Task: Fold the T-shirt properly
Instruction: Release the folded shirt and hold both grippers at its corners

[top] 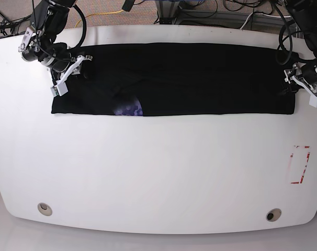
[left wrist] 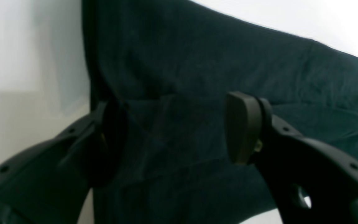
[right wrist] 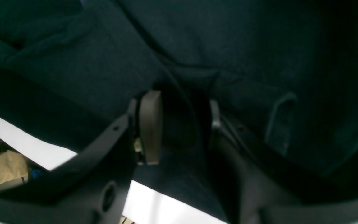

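T-shirt (top: 200,78) fabric is lying on the far half of the white table (top: 148,172) as a long black band, folded lengthwise and running from one side of the table almost to the other. A blue-purple patch (top: 128,109) is showing at the near edge of the band, toward the base view's left. The right gripper (right wrist: 182,127) is working at the base view's left end of the cloth, over its far corner. In the right wrist view its two fingers (right wrist: 150,126) are standing fairly close together with a raised ridge of black cloth sitting in the gap between them; the fabric is bunching into folds just ahead of the pads, so this gripper is pinching the shirt. The left gripper (left wrist: 172,133) is positioned at the opposite end of the band, at the base view's right. In the left wrist view its fingers (left wrist: 241,127) are spread wide and are straddling the cloth, with the flat shirt filling the space between them; neither pad is visibly pressing a fold, so nothing is being held there. Near the table's right edge in the base view, a red-and-white marking (top: 299,164) is lying well apart from the shirt, and two round inserts (top: 43,208) are sitting near the front corners.
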{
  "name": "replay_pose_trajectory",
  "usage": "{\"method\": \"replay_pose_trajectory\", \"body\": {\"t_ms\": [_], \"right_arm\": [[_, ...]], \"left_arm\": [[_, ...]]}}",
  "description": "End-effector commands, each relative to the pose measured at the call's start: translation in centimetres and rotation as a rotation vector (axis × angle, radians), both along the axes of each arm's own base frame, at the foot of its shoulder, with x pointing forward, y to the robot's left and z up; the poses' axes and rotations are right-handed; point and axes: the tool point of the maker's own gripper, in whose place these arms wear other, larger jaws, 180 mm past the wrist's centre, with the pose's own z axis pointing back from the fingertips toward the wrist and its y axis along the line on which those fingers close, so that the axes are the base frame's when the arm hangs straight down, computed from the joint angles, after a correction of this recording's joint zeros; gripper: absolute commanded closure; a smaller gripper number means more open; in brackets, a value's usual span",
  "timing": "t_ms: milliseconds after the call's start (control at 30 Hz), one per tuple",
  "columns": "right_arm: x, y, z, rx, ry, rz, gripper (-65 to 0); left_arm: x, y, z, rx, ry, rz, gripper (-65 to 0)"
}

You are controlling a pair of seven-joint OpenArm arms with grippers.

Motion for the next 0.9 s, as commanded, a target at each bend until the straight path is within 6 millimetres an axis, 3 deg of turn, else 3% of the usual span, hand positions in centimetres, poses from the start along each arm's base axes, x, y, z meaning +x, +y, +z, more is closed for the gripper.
{"method": "replay_pose_trajectory", "body": {"t_ms": [0,100,300,867], "right_arm": [[0.8,-0.3,1.0,-0.006,-0.043,0.000,-18.7],[0.8,-0.3,1.0,-0.005,-0.043,0.000,-18.7],[0.7,-0.2,1.0,-0.003,-0.042,0.001,-18.7],[0.9,-0.3,1.1,-0.004,-0.045,0.002,-18.7]], "left_arm": [[0.2,1.2,1.4,0.027,-0.035,0.006,-42.8],[-0.1,3.1,2.6,0.070,-0.047,0.025,-43.1],[0.1,4.8,4.2,0.132,-0.063,0.023,-43.2],[-0.9,5.1,1.8,0.192,0.035,-0.003,-43.2]]}}
